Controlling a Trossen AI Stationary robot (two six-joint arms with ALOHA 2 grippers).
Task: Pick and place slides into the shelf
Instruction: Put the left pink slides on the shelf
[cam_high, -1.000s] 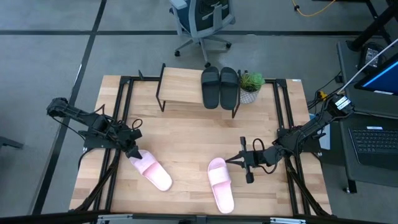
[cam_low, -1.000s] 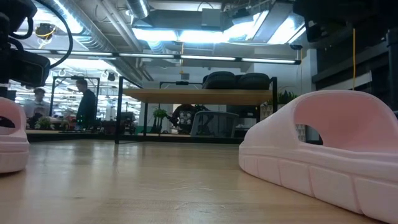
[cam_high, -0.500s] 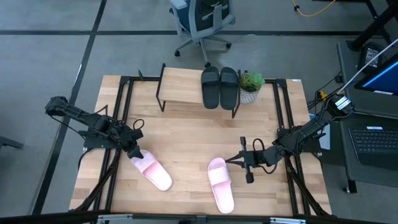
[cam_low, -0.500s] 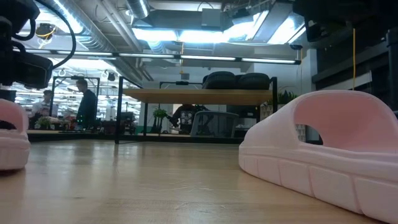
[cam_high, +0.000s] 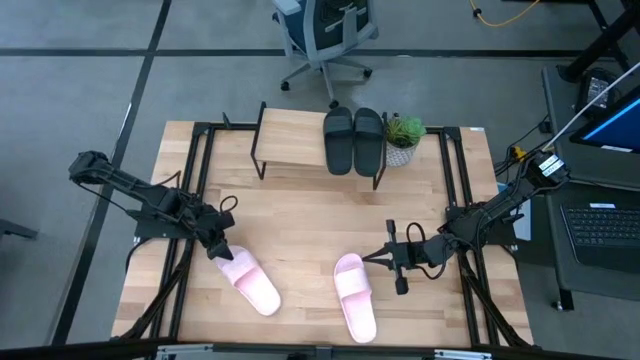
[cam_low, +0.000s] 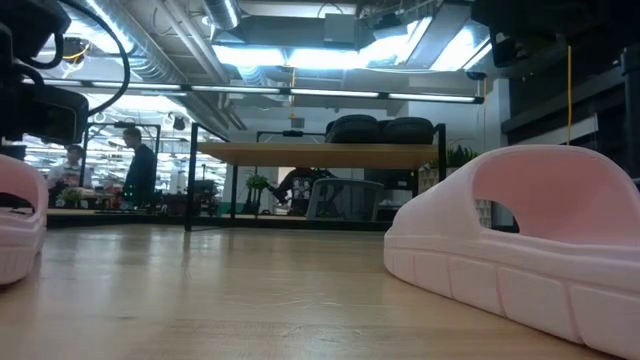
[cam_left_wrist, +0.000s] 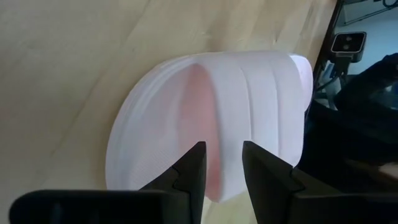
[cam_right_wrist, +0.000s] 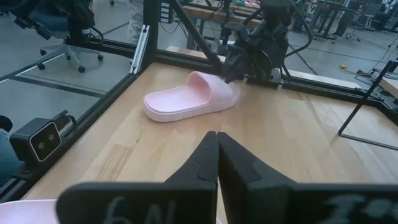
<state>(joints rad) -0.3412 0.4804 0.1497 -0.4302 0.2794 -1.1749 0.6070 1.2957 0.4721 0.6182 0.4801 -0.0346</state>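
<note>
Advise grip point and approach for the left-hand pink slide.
Probably the wide strap of the left pink slide. It arches above the footbed, so one finger can slip under, one over. Come from its open end, where the left gripper already sits, slightly open at the strap in its wrist view. The right gripper waits shut.

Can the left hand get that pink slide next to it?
Probably yes. The left hand is right at the end of the pink slide, fingers slightly apart over its strap, with nothing between them.
</note>
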